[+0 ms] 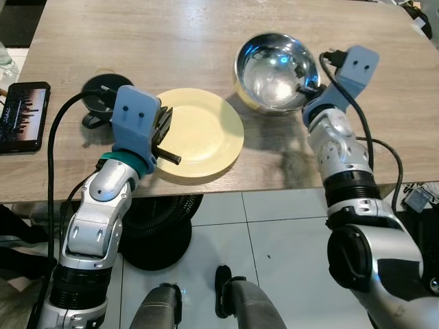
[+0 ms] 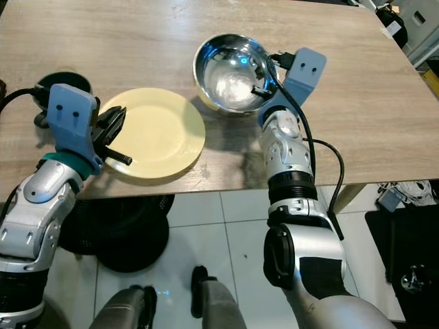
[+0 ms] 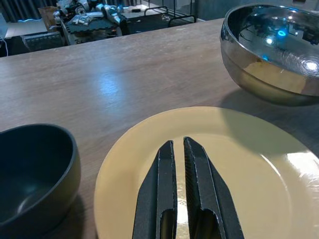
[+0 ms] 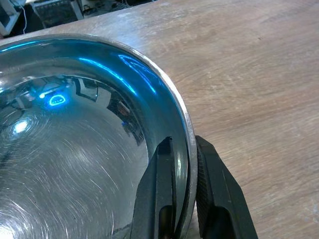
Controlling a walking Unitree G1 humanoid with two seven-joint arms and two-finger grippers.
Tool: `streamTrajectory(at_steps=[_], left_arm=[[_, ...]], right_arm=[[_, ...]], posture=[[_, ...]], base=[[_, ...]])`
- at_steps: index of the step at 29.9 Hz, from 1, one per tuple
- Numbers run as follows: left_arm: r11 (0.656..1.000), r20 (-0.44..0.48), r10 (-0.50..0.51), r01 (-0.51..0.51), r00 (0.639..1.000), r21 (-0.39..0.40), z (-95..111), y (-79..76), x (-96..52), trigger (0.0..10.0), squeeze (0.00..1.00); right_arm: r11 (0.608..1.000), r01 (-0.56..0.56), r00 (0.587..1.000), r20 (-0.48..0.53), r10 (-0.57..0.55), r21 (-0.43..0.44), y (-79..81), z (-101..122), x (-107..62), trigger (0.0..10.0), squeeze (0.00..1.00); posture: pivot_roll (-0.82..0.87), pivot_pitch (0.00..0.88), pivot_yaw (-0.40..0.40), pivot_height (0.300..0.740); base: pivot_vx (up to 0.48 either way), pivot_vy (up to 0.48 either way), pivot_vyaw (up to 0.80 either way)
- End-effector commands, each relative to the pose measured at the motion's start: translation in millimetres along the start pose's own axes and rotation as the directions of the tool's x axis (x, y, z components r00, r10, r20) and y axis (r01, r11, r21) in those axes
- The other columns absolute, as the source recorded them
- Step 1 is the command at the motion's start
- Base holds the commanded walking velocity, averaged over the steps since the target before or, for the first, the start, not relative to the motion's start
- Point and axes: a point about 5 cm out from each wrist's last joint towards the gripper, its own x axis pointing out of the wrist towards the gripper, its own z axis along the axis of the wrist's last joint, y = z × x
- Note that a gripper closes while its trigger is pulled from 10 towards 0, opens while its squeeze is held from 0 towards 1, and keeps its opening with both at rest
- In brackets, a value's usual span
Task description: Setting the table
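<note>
Worktop (image 1: 171,41): I am leaning over a long slab of pale wood-grain laminate, its near edge running across in front of me, tiled floor below.
Steel bowl (image 1: 274,68): I am gripping this round, mirror-polished metal bowl at its rim on my right side; it is held upright above the worktop, mouth up, with nothing in it but reflections.
Yellow plate (image 1: 202,133): this flat, round, matte pale-yellow plate is lying near the worktop's front edge, just beside the steel bowl on its left, and carrying nothing.
Black mug (image 3: 30,169): this small, dark, smooth mug is standing upright just beside the plate on its far left side, hollow and bare inside.
Phone (image 1: 24,115): a dark rectangular handset is lying flat near the left edge, well apart from the plate, its long axis running toward and away from me, screen lit.
Right gripper (image 4: 184,194): my fingers (image 4: 157,194) are pinching the steel bowl's thin rim, one inside the bowl and one outside against the wall.
Left gripper (image 3: 178,189): my two black ribbed fingers (image 3: 159,189) are pressed nearly together, holding nothing, reaching over the plate's left rim and pointing along its surface toward the steel bowl; whether they are touching the plate I cannot tell.
</note>
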Motion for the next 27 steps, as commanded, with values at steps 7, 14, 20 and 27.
streamTrajectory(at_steps=[7,14,20,27], left_arm=[[1.000,-0.020,-0.007,0.007,1.000,-0.004,-4,-2.6,-1.3,10.0,0.00],[1.000,-0.019,-0.008,0.008,1.000,-0.005,-4,-2.8,-1.0,10.0,0.00],[1.000,-0.018,-0.010,0.010,1.000,-0.004,-3,-3.5,-0.7,10.0,0.00],[1.000,-0.014,-0.014,0.014,1.000,0.003,-3,-3.3,-1.4,10.0,0.00]], right_arm=[[0.999,0.031,0.999,0.022,-0.030,-0.014,-7.4,-2,-1.3,10.0,0.62],[0.999,0.036,0.999,0.027,-0.036,-0.014,-8.7,-2,-1.2,10.0,0.62],[1.000,-0.006,0.990,0.141,0.007,-0.006,-11.5,20,-4.2,10.0,0.00],[0.994,-0.096,0.944,0.312,0.106,-0.049,-12.0,43,-20.0,10.0,0.00]], posture=[[0.13,0.148,-0.068,0.740],[0.13,0.148,-0.068,0.740],[0.13,0.144,-0.064,0.740],[0.13,0.140,-0.054,0.740]], base=[[0.000,0.000,0.00],[0.000,0.000,0.00],[0.000,0.000,0.00],[0.000,0.000,0.00]])
